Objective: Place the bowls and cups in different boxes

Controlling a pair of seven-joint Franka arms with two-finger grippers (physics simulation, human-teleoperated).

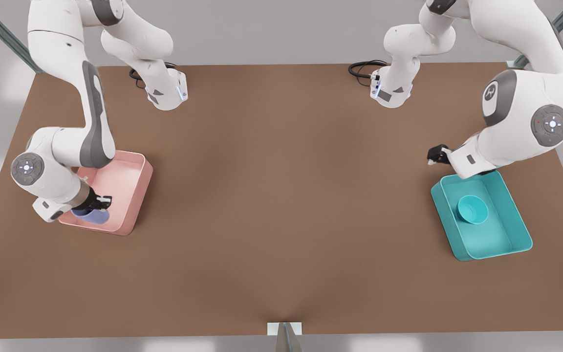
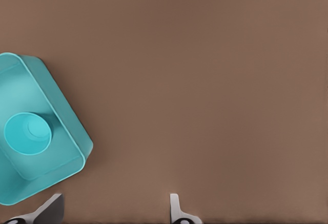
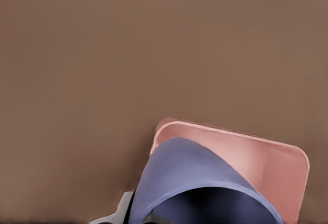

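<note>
The lavender cup [image 1: 91,215] hangs tilted over the near end of the pink box [image 1: 140,180], with my right gripper [image 1: 97,202] shut on it, at the front view's left. In the right wrist view the cup [image 3: 197,178] looms close in front of the pink box [image 3: 279,167], and one finger [image 3: 117,212] shows beside it. The teal bowl [image 1: 473,209] sits upright inside the teal box [image 1: 499,248] at the front view's right. My left gripper [image 1: 437,156] hovers open just beyond that box's far corner, holding nothing. Its wrist view shows the bowl [image 2: 28,133] in the teal box [image 2: 64,106].
Both boxes rest on a brown table [image 1: 281,195]. The arm bases [image 1: 166,93] and black cables [image 1: 362,68] stand along the far edge. A small metal bracket [image 1: 285,335] sits at the middle of the near edge.
</note>
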